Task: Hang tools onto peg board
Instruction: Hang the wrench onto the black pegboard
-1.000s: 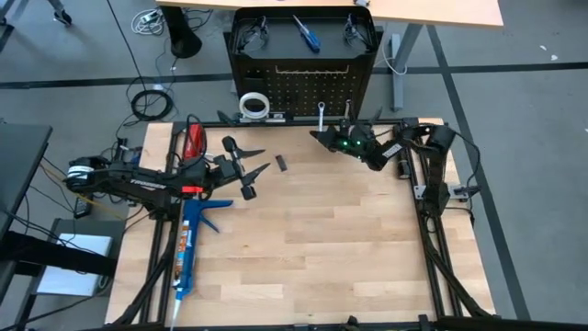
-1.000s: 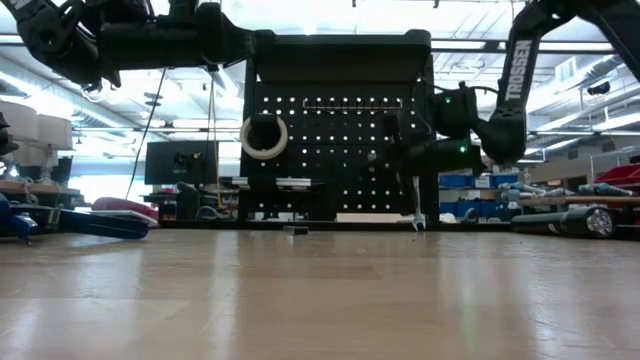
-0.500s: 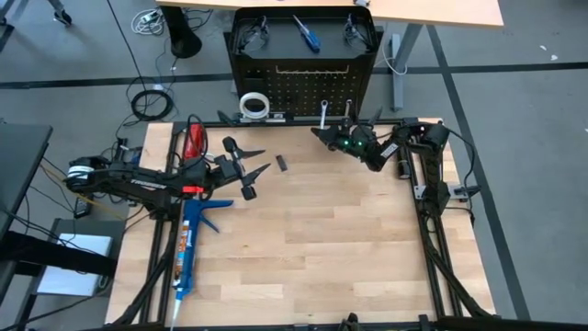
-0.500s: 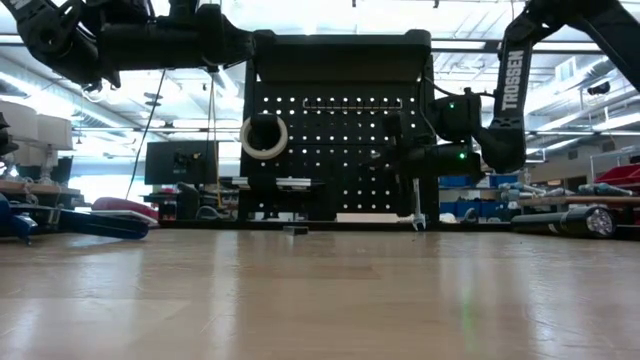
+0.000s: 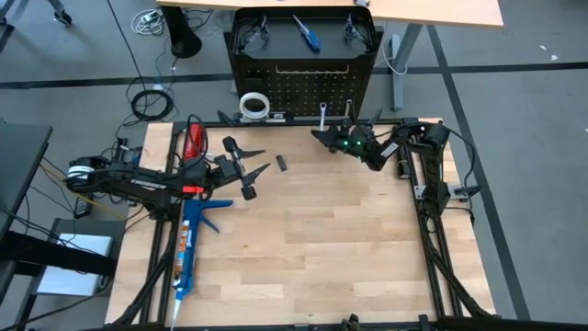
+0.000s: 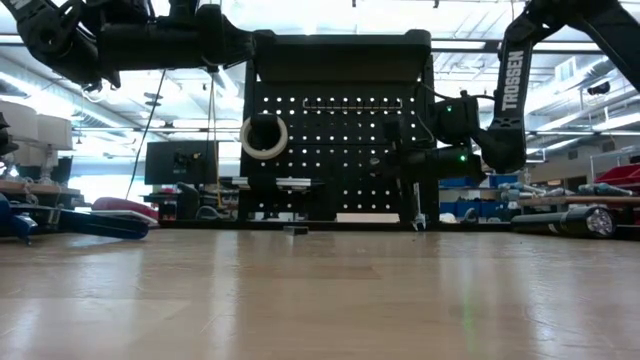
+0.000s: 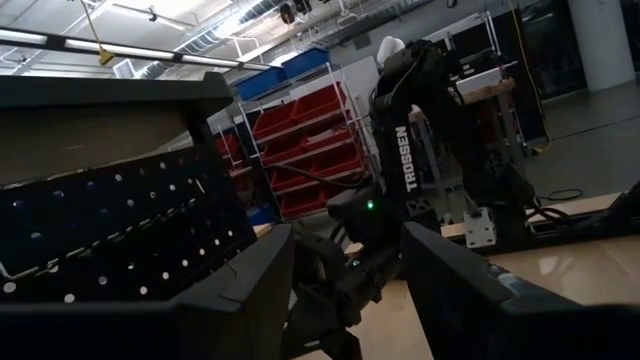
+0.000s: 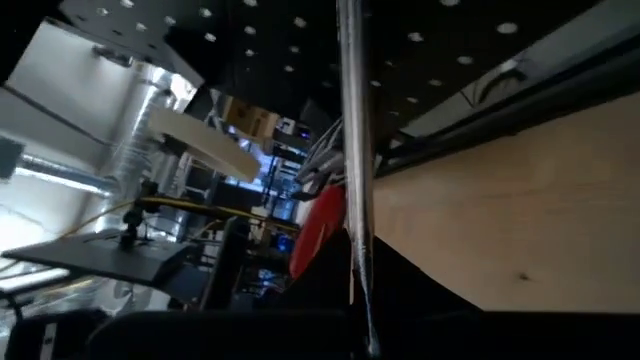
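Note:
The black peg board (image 5: 303, 85) stands upright at the table's far edge. A white tape roll (image 5: 254, 104) hangs on its left part. On its top ledge lie two black safety glasses (image 5: 250, 35) and a blue-handled screwdriver (image 5: 306, 34). My right gripper (image 5: 322, 134) is just in front of the board's right part, shut on a silver wrench (image 5: 322, 114). My left gripper (image 5: 258, 164) stands open above the table's left part, holding nothing. A small black piece (image 5: 282, 165) lies on the table beside it. My right gripper pinches the wrench's flat shaft (image 8: 357, 262) between its two fingers. The fingers lie about level and come from the table's right, across the shaft. The wrench stands upright close to the board's face (image 8: 250, 25). Whether its lower end (image 6: 416, 222) touches the table, I cannot tell.
A long blue caulking gun (image 5: 188, 241) and a red-handled tool (image 5: 193, 140) lie along the table's left edge. The pale wooden tabletop (image 5: 331, 230) is bare through the middle and near side. Black frame rails run along both sides.

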Robot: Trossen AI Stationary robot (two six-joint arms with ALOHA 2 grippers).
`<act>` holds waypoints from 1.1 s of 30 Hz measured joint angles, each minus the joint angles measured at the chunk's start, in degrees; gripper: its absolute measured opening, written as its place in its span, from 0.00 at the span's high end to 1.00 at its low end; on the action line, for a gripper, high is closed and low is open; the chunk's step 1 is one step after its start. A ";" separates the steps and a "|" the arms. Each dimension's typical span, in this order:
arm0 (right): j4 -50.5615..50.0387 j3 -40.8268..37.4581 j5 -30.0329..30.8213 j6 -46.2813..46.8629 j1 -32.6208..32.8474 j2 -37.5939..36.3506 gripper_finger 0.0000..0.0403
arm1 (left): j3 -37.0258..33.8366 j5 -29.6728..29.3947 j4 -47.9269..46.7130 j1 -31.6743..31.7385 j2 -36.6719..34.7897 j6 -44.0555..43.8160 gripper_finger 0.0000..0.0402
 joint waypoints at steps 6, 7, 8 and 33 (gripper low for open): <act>-1.06 0.00 -0.19 0.72 -0.35 -0.04 0.97 | 0.00 0.00 0.02 0.00 0.00 0.00 0.52; -1.06 0.00 -0.47 0.81 -0.44 -0.04 0.97 | 0.00 0.00 0.02 0.00 0.00 0.00 0.52; -1.29 0.00 -0.53 0.76 -0.50 -0.04 0.97 | 0.01 0.00 0.02 0.00 0.00 0.00 0.52; -0.27 -4.17 2.42 -1.42 -0.29 -0.04 0.45 | 0.02 0.00 -0.42 0.00 0.00 0.00 0.52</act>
